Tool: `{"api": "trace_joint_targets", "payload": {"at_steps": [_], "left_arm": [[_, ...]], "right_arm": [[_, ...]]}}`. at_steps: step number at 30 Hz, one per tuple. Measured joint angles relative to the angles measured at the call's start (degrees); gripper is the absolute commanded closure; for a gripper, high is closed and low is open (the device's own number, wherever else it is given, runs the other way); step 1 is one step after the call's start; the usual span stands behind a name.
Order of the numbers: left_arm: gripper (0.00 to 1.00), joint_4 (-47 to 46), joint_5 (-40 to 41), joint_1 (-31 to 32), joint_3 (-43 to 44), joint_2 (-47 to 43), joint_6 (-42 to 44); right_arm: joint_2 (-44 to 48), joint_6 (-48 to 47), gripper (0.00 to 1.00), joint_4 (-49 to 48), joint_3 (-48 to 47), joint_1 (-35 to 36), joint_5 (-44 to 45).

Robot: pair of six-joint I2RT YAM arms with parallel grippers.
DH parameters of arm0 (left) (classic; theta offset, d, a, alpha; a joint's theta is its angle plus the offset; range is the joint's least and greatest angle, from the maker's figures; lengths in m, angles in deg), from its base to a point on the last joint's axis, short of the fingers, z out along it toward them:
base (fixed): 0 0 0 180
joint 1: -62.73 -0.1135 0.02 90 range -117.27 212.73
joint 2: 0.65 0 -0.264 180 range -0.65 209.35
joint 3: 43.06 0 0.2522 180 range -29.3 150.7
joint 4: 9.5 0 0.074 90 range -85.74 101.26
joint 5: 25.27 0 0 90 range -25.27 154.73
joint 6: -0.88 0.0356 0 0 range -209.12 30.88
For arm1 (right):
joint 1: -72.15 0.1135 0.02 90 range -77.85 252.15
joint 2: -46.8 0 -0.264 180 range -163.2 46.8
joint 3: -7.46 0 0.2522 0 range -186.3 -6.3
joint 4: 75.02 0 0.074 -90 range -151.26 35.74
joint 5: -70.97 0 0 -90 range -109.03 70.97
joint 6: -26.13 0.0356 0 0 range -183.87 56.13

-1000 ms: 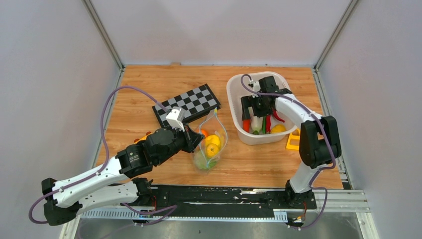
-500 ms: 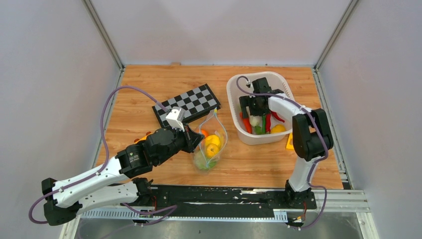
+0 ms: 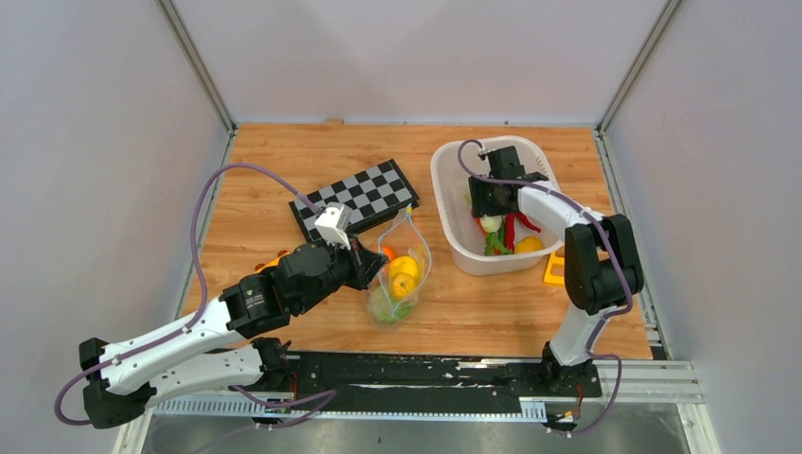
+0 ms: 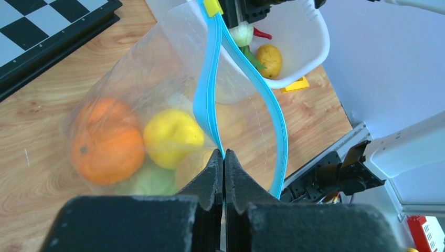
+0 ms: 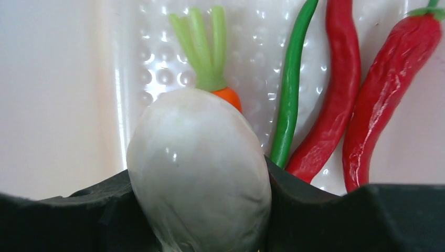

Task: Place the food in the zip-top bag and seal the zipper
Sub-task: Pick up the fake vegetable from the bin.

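Two pincers, and both are clenched. The left gripper [image 4: 224, 156] has its black fingers pressed together with no gap, pinching one teal side of the zipper [image 4: 209, 89] partway along. The two sides bow apart, so the mouth of the zip-top bag [image 4: 152, 68] gapes open. The bag lies on the wooden table [image 3: 274, 161], just beside a corner of the chessboard [image 3: 364, 194] and short of the white basket [image 3: 449, 203]. Through the clear plastic I see an orange [image 4: 107, 142], a lemon [image 4: 172, 135] next to it and a pale green cabbage [image 4: 149, 181] underneath.

Over at the basket, the right gripper [image 3: 494, 197] reaches down inside and grips the white radish [image 5: 197, 168] between its fingers, which hug the radish's two sides. I cannot tell whether the radish is clear of the basket floor. Beside it on the dimpled floor lie a green pepper [image 5: 291, 94] and two red peppers [image 5: 336, 105]. A yellow plastic piece [image 3: 556, 270] sits on the table against the basket's outer wall, near the right arm.
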Motion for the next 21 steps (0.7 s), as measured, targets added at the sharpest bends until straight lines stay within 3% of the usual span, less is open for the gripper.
{"api": "trace_joint_targets", "payload": {"at_steps": [11,19,21], "left_arm": [[1.0,0.02,0.13,0.0,0.0,0.04,0.0],[1.0,0.0,0.13,0.0,0.0,0.04,0.0],[1.0,0.0,0.13,0.0,0.0,0.02,0.0]], "right_arm": [[6.19,1.86,0.44,-4.52,2.19,-4.74,-7.52],[-0.26,1.9,0.35,-4.0,0.79,-5.42,-10.05],[-1.77,1.92,0.36,-3.34,0.79,-5.42,-10.64]]}}
